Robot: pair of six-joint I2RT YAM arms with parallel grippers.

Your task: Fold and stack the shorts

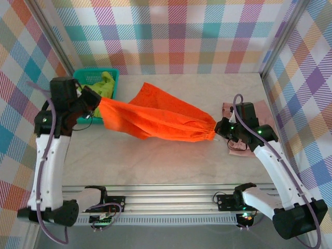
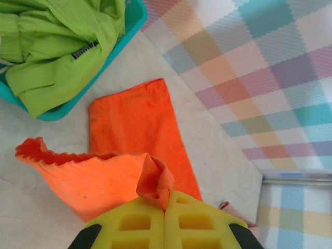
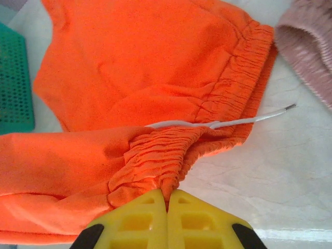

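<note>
The orange shorts (image 1: 155,118) hang stretched between the arms, their long axis running from the left gripper (image 1: 97,102), clenched on one end, straight to the right gripper (image 1: 216,128), clenched on the elastic waist. The pink shorts (image 1: 226,109) lie under the right gripper.

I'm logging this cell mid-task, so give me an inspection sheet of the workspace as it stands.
Surface: pale marbled table, bare at the front.
Job's things: orange shorts stretched between both grippers; green shorts heaped in the basket; pink shorts lying at the right edge, under the right arm.
Clutter: teal basket, back left.
Grippers: left gripper shut on an edge of the orange shorts; right gripper shut on their elastic waist.
Cables: purple cables along the arms; white cord poking from the waistband.
Surroundings: plaid walls; metal rail at the near edge.
</note>
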